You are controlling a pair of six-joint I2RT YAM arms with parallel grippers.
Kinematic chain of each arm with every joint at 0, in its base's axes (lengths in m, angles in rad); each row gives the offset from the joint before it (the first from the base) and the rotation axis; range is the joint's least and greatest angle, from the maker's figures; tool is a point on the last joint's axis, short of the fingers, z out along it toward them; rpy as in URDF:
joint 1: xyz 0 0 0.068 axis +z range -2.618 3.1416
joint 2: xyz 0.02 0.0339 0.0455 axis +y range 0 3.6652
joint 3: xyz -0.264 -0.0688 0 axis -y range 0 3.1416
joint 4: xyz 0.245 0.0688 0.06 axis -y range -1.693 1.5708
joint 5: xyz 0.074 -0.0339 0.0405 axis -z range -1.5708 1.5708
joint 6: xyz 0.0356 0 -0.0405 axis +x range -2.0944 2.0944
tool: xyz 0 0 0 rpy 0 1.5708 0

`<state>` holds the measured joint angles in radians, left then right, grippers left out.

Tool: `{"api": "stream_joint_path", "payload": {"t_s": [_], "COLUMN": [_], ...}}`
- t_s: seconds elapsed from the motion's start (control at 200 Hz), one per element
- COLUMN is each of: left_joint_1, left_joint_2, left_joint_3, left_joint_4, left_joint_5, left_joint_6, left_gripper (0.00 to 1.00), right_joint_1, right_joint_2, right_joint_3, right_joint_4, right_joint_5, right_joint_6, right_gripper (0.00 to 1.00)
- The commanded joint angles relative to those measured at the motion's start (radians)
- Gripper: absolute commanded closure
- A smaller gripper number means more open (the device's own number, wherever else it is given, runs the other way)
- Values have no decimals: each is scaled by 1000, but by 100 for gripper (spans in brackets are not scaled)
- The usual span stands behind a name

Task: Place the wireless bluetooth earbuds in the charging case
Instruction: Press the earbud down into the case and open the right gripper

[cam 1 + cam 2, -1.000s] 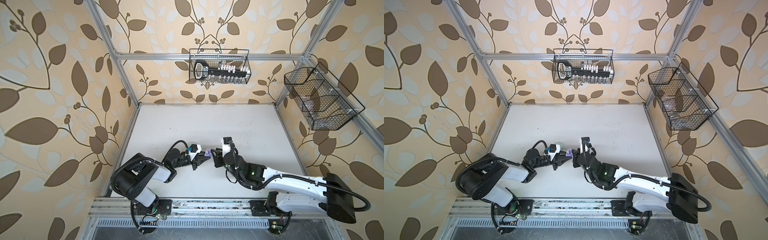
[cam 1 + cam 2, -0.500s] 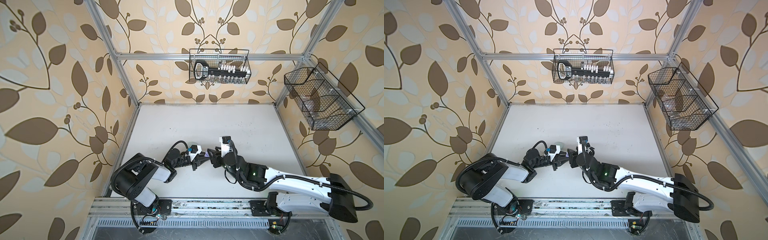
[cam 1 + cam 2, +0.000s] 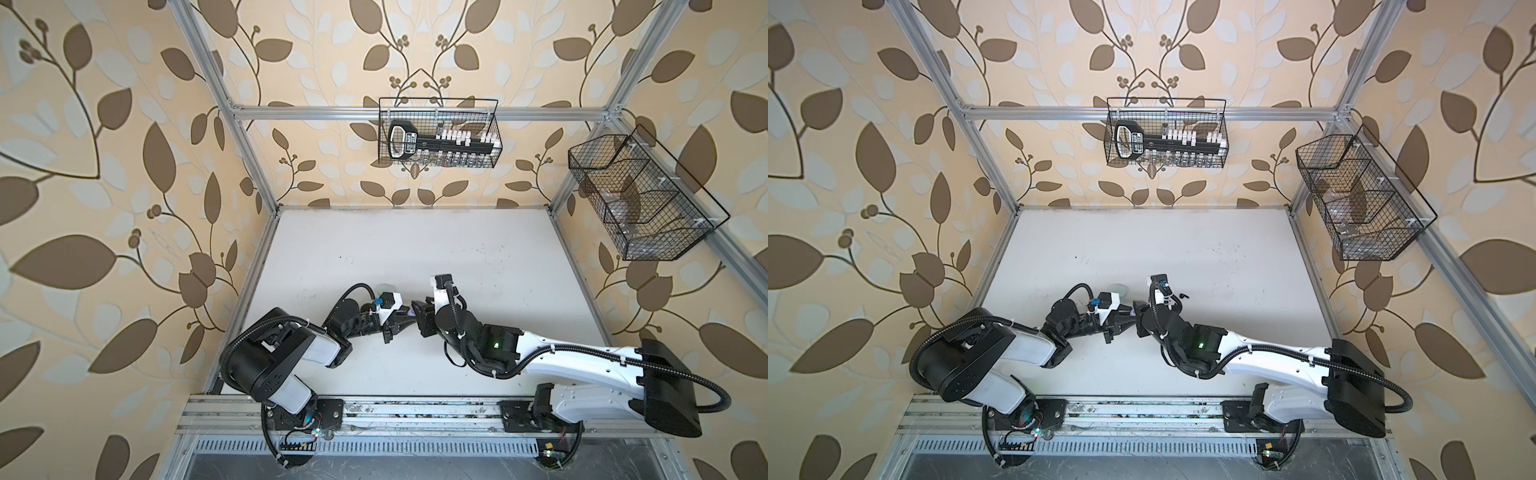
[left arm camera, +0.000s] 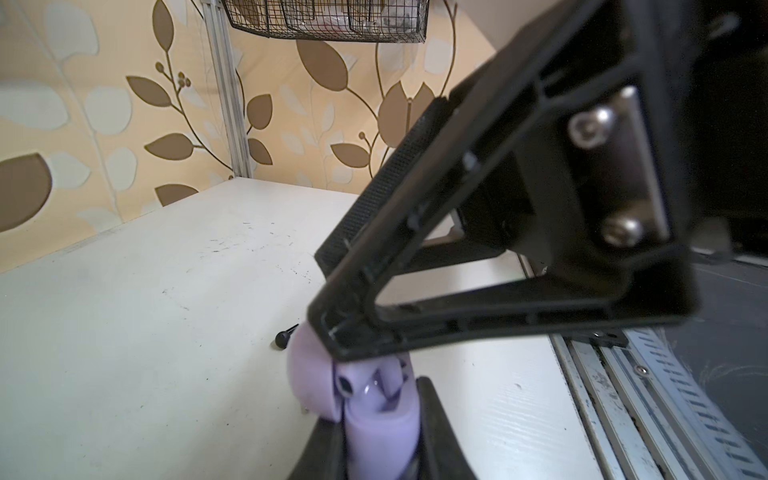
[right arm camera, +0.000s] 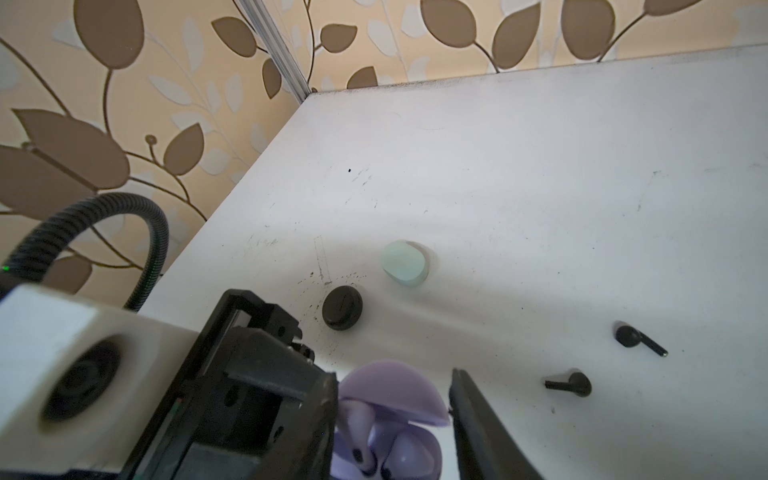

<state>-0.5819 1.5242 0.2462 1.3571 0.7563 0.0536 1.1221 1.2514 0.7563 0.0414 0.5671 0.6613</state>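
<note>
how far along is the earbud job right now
Done, apparently: the mint case lies shut, no mint buds showing. In hand: the left gripper holds the open lilac case with lilac earbuds inside, one perhaps not seated; the right gripper is at its mouth, jaws apart. Left: two black earbuds lie loose on the table; the black case is shut.

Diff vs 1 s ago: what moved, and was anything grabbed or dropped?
The right end effector slid left, closing the gap to the open lilac case. Its jaws now stand apart right at the case's lid. No visible pickup or release. Unchanged: the left end effector is still shut on the lilac case and has barely shifted. The wire baskets on the walls are as before.
</note>
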Motion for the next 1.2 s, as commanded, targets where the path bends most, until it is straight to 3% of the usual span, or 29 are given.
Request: {"api": "stream_joint_path", "payload": {"t_s": [0.0, 0.365, 0.645, 0.92, 1.195], "left_joint_1": [-3, -4, -5, -5, -4], "left_joint_2": [-43, -45, -39, -49, -43], "left_joint_3": [-7, -8, -4, -6, -6], "left_joint_4": [66, 66, 65, 66, 65], "left_joint_5": [8, -18, -14, -6, 59], "left_joint_6": [21, 18, 15, 12, 37], "left_gripper": [100, 100, 100, 100, 100], "right_joint_1": [7, 49, 61, 62, 6], "right_joint_2": [-6, -19, -22, -12, -146], "right_joint_3": [3, -15, -20, -17, 1], "right_joint_4": [-7, 25, 34, 46, -82], "right_joint_5": [12, 8, -7, -28, 88], "right_joint_6": [15, 13, 11, -3, -21], "right_gripper": [57, 60, 76, 76, 72]}}
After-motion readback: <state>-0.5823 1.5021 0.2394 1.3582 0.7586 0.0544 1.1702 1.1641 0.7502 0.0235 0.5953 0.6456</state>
